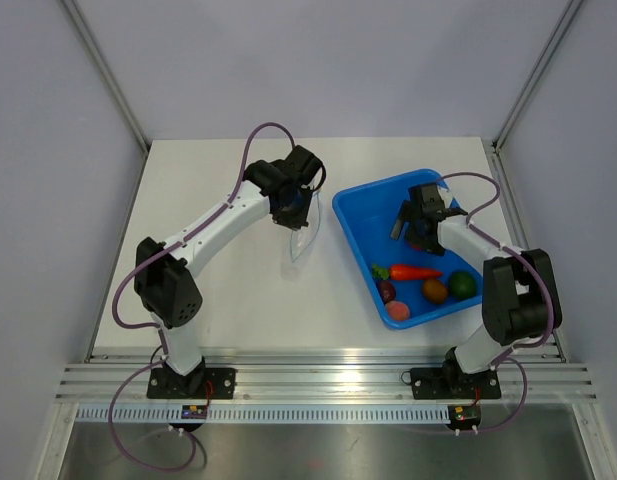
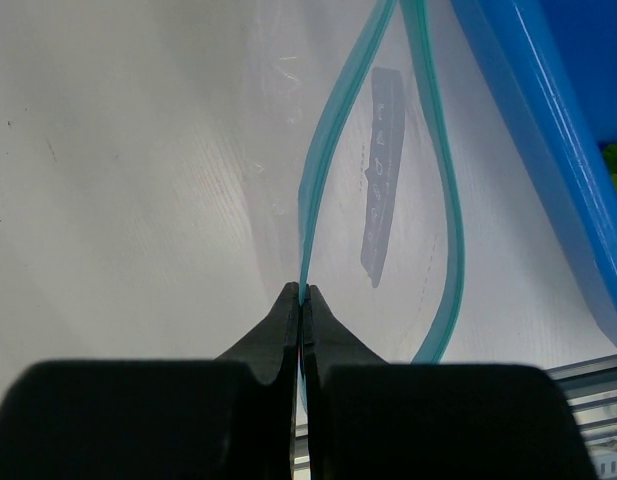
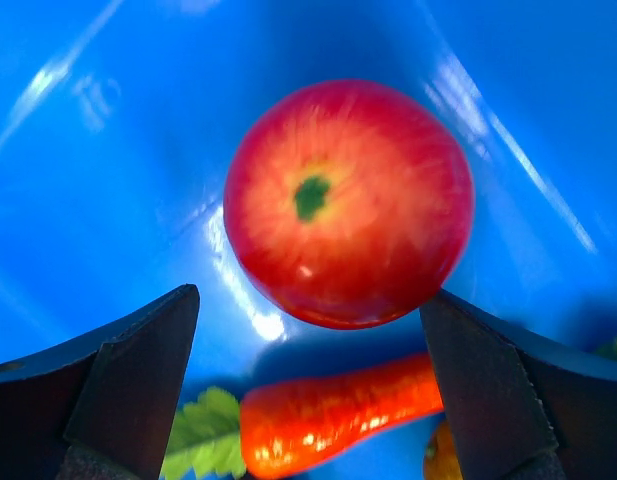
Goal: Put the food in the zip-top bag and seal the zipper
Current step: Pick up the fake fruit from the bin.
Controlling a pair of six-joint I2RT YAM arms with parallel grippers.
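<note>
My left gripper (image 1: 293, 210) is shut on the teal-blue zipper strip (image 2: 318, 170) of the clear zip-top bag (image 1: 304, 240). It holds the bag up left of the blue tray, with the mouth gaping in a loop (image 2: 443, 200). My right gripper (image 1: 422, 222) is open, low inside the tray. In the right wrist view its fingers (image 3: 138, 370) straddle a red round fruit (image 3: 348, 200); the right finger is at the fruit's edge and the left one stands apart. An orange carrot (image 3: 338, 415) lies just nearer. In the top view the red fruit is hidden under the gripper.
The blue tray (image 1: 360, 205) stands right of centre. Its near end holds the carrot (image 1: 415, 271), a green round (image 1: 463, 284), a brown-orange round (image 1: 435, 291), a pink round (image 1: 398, 311) and a purple one (image 1: 386, 292). The tray wall (image 2: 548, 150) is close beside the bag.
</note>
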